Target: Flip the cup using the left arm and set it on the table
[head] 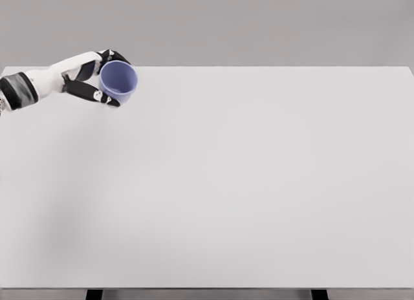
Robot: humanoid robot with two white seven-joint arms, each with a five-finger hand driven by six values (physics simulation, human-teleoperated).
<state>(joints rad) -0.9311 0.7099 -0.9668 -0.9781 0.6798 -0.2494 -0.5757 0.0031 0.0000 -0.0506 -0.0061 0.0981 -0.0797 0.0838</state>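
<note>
- Blue cup (118, 81) sits tilted at the worktop's far left corner, its open mouth facing the camera.
- Left hand (90, 77) is clamped around the cup, fingers wrapping its sides.
- Worktop (246, 183) is plain white; beyond the worktop, a grey wall (259, 22).

Single head view, high above the table (259, 183), tilted steeply down.

Looks across the table from its near edge toward its far edge, plain grey backdrop beyond that edge. Takes in nearly the whole tabletop, side to side, with two dark legs (94, 294) peeking out under the near edge. Sits far enough back that the left hand (90, 77) and its cup (118, 80) at the table's far left corner appear small. No second view to share ground with.
</note>
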